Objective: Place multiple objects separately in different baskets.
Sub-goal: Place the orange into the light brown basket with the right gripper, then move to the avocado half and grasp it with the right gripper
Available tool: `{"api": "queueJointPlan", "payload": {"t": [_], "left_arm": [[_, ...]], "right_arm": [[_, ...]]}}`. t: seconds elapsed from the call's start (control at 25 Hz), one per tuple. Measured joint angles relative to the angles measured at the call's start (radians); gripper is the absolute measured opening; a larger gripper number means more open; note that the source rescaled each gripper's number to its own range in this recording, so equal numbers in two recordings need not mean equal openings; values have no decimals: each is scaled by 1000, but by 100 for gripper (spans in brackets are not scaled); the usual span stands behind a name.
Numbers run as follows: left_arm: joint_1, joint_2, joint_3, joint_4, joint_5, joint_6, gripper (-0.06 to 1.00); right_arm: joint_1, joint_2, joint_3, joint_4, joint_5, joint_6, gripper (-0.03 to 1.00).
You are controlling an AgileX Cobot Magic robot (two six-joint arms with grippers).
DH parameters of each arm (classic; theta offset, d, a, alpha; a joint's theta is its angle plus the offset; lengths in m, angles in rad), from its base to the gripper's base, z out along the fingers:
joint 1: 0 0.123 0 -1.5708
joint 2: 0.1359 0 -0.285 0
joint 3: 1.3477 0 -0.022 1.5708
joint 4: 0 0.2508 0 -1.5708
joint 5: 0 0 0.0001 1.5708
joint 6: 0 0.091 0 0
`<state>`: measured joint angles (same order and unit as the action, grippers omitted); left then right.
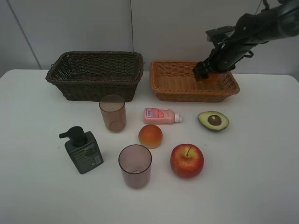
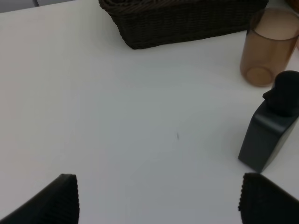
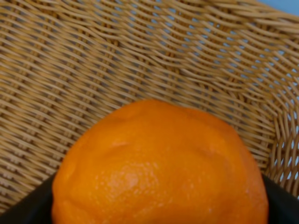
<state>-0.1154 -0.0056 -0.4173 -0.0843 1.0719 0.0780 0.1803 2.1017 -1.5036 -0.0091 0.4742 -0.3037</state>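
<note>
Exterior high view only: right gripper [image 1: 209, 73] over the inside of the light orange-tan basket [image 1: 180, 91], at its 3 o'clock end, with just a sliver of the orange tangerine [image 1: 211, 78] visible under it. Right wrist view only: confirms the grip, with the tangerine clamped between both dark fingers [image 3: 18, 212], close against the basket weave; resting on the basket floor or not, cannot tell. Left wrist view only: left gripper [image 2: 159, 200] spread wide, holding nothing, above bare table, near the dark green pump bottle [image 2: 268, 135], one cup [image 2: 270, 46] and the dark brown basket [image 2: 187, 21]. Surface: white table [image 1: 32, 186]; pale grey wall [image 1: 187, 23] at 12 o'clock. Small pink bottle [image 1: 161, 115] on its side, long axis from 9 to 3 o'clock, cap toward 3. Avocado half [image 1: 213, 120] cut face up, at 3 o'clock from that bottle.
</note>
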Motion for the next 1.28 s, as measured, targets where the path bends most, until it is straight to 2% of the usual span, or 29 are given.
{"api": "queueJointPlan", "payload": {"t": [0.6,0.76,0.96,1.04,1.28], "left_arm": [[0,0,0,0,0,0,93],[0,0,0,0,0,0,93],[0,0,0,0,0,0,93],[0,0,0,0,0,0,93],[0,0,0,0,0,0,93]], "right_arm": [[0,2,0,0,2,0,30],[0,2,0,0,0,0,40],[0,2,0,0,-2,0,59],[0,2,0,0,-2,0,64],[0,2,0,0,-2,0,64]]}}
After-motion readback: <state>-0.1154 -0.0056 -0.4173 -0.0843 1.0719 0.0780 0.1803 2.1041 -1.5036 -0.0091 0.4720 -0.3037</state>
